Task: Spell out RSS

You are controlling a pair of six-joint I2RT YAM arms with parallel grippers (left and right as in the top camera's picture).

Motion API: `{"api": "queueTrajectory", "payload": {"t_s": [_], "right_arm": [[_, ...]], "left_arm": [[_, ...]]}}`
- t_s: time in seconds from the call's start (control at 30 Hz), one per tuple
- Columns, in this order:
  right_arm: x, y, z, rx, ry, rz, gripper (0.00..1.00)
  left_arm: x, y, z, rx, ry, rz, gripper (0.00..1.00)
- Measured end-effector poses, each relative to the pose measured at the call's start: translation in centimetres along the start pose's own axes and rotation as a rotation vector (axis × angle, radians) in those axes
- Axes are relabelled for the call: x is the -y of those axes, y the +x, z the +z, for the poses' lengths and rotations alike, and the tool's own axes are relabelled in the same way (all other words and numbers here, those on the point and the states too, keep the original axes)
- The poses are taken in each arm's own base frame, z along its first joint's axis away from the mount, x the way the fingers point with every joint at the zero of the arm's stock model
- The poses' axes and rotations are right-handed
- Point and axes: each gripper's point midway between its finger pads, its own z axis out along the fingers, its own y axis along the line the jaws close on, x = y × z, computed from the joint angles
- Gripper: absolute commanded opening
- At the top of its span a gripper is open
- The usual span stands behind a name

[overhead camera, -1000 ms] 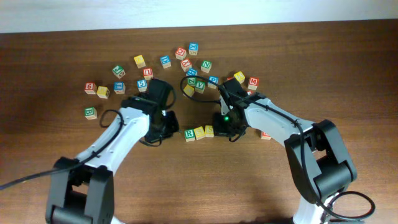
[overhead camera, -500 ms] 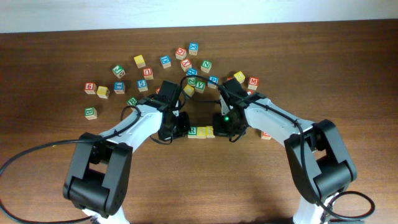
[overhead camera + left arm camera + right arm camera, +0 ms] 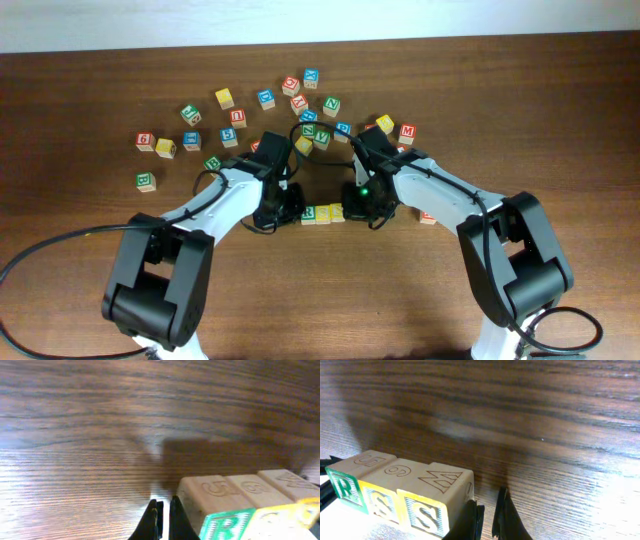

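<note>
Left gripper (image 3: 289, 208) and right gripper (image 3: 354, 206) flank a green-lettered cube (image 3: 308, 214) and two yellow cubes (image 3: 323, 213), centre of the table (image 3: 90, 250).

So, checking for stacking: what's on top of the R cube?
Nothing sits on the R cube; its bare top face shows the green R. Its underside is hidden.
</note>
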Motion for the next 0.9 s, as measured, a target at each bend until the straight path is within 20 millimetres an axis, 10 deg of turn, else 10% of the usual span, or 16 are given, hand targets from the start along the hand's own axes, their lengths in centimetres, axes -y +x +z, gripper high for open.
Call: {"api": "queueTrajectory", "payload": {"t_s": [0.2,0.43,0.9], "right_arm": [[1.8,1.8,-1.4,-0.103,0.094,0.054,0.04],[-2.8,-7.7,-5.5,0.210,-0.030,-0.080,0.04],[-3.7,-4.2,-1.1,0.091,0.046,-0.066,0.04]], "left_arm": [[-3.1,-1.5,-1.2,0.039,-0.062,-0.030,0.00],[-10.0,-3.8,-6.3,0.128,-0.127,-0.222,0.00],[-12.9,-3.7,-7.0,0.111,-0.148,-0.311,0.00]]}}
